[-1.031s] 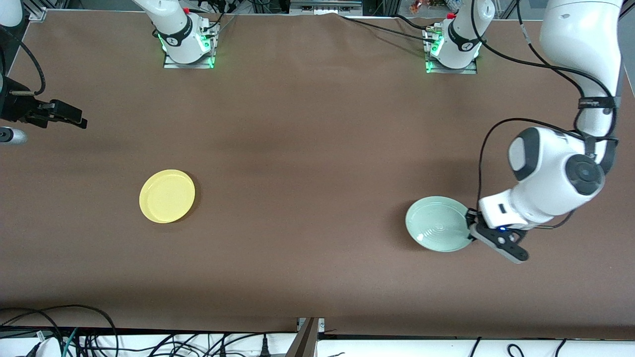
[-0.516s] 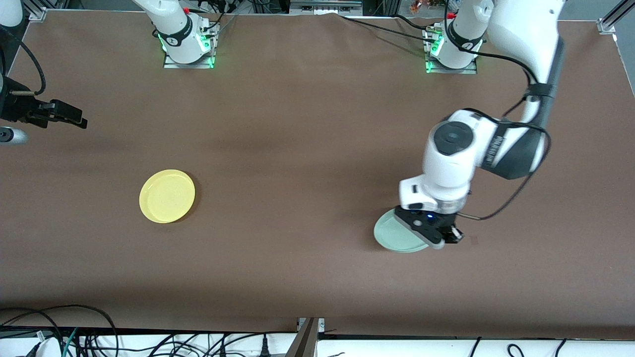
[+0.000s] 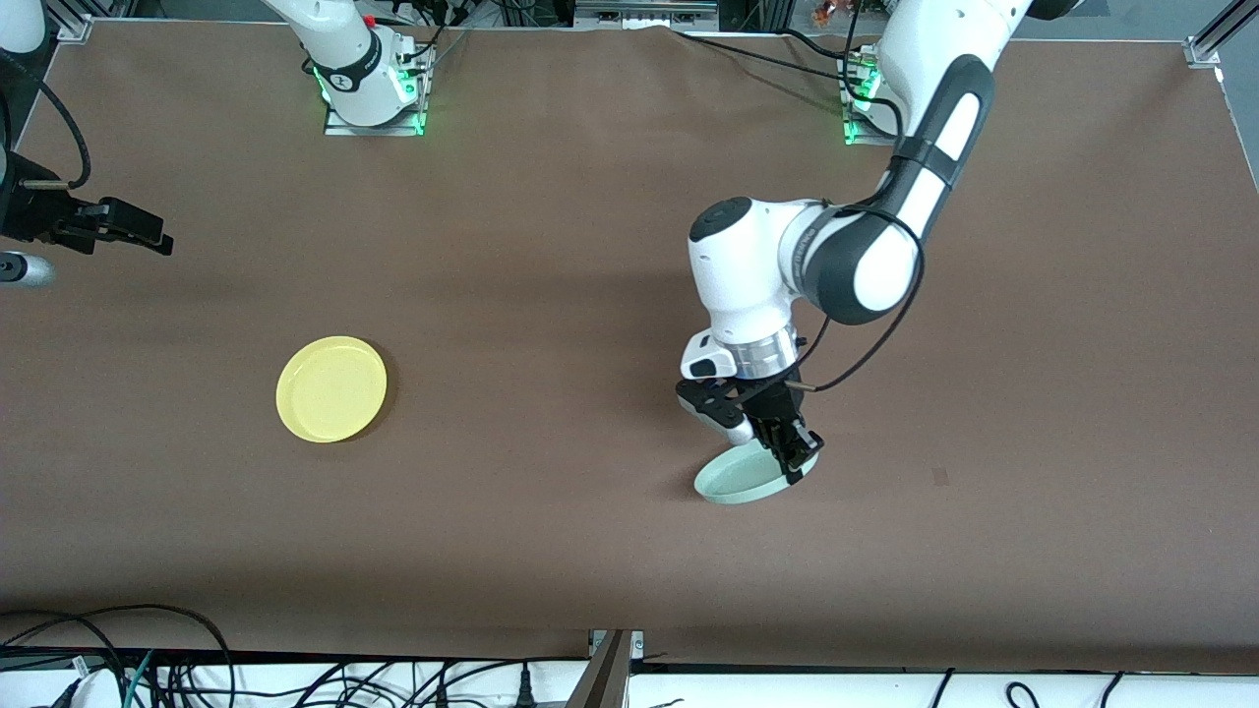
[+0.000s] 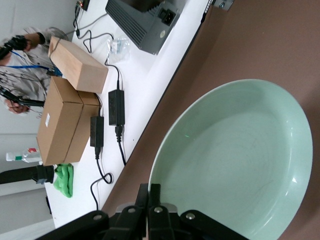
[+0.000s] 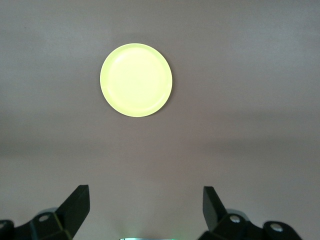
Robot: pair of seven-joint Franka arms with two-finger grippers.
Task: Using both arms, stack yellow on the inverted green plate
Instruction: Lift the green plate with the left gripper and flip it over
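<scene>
The pale green plate (image 3: 736, 483) hangs tilted over the table near its middle, its hollow side showing in the left wrist view (image 4: 240, 160). My left gripper (image 3: 797, 464) (image 4: 150, 192) is shut on its rim, one finger on each face. The yellow plate (image 3: 331, 388) lies flat, rim up, toward the right arm's end of the table, apart from the green one. My right gripper (image 3: 148, 234) waits high at that end, open and holding nothing; its wrist view shows its jaws (image 5: 145, 200) wide apart with the yellow plate (image 5: 136, 80) ahead on the table.
The two arm bases (image 3: 374, 84) (image 3: 890, 98) stand along the table's farther edge. Cables (image 3: 197, 669) run below the edge nearest the front camera. Cardboard boxes (image 4: 70, 115) and power adapters (image 4: 116, 107) lie off the table.
The left arm has swung the green plate from near its own end of the table toward the middle, lifting and turning it from flat to tilted. The right arm and yellow plate have not moved.
</scene>
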